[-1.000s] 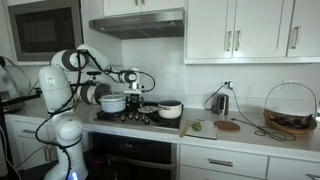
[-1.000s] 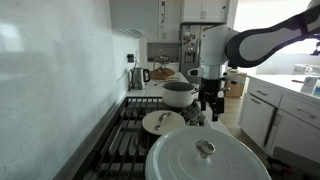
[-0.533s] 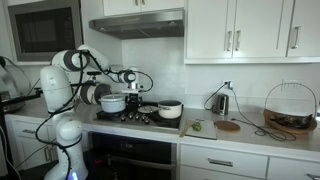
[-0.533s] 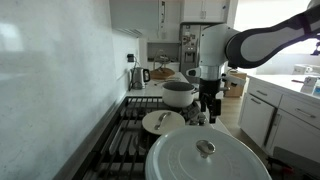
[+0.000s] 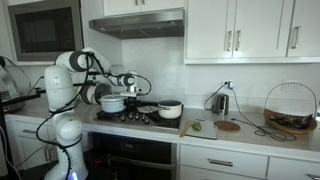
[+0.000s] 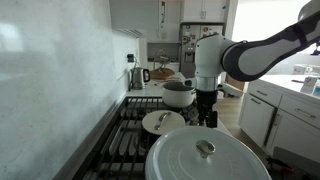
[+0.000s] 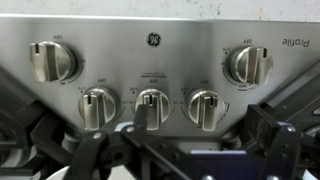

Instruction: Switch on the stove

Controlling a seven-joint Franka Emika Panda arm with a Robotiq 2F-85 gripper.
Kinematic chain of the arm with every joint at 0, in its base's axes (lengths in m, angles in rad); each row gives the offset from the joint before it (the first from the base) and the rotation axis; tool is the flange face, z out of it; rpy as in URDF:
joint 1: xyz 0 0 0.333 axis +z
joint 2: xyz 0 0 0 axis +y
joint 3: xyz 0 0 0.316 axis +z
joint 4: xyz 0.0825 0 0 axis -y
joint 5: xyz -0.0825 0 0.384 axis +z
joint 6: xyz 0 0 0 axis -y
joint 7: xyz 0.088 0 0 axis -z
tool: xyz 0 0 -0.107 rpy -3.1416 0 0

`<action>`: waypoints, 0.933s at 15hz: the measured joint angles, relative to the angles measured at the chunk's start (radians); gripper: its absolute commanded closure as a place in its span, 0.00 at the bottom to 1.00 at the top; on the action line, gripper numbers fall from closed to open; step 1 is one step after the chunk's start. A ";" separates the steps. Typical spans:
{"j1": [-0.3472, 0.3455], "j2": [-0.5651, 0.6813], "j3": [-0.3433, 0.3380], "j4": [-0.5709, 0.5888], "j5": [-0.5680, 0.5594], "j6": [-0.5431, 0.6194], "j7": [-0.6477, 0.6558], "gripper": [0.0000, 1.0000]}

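Note:
The stove (image 5: 140,119) is a black gas cooktop with dark grates (image 6: 128,145) and pots on it. In the wrist view its steel front panel (image 7: 160,60) fills the frame with several silver knobs: two large ones at the top corners (image 7: 54,61) (image 7: 251,64) and three smaller ones in a row, the middle one (image 7: 151,107) straight ahead. My gripper (image 7: 185,150) is open, its dark fingers low at either side of the frame, close in front of the knob row and touching none that I can see. It shows in both exterior views (image 5: 133,99) (image 6: 207,113) at the stove's front edge.
A white lidded pot (image 5: 113,101) and a white saucepan (image 5: 170,109) sit on the grates. A big white lid (image 6: 207,155), a smaller lid (image 6: 162,122) and a pot (image 6: 180,93) are near the arm. A kettle (image 5: 221,101) and a wire basket (image 5: 290,110) stand on the counter.
The arm has shifted a little, and the wrist and gripper have sunk slightly toward the stove's front. Pots and knobs have not moved.

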 measured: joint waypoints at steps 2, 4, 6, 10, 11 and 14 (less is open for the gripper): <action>0.006 0.018 0.007 -0.002 -0.004 0.018 0.017 0.00; 0.006 0.031 0.016 -0.007 -0.016 0.041 0.036 0.00; 0.007 0.040 0.021 -0.012 -0.025 0.059 0.055 0.00; 0.013 0.048 0.023 -0.012 -0.044 0.081 0.096 0.00; 0.016 0.048 0.023 -0.012 -0.050 0.085 0.111 0.00; 0.022 0.048 0.024 -0.012 -0.057 0.091 0.135 0.30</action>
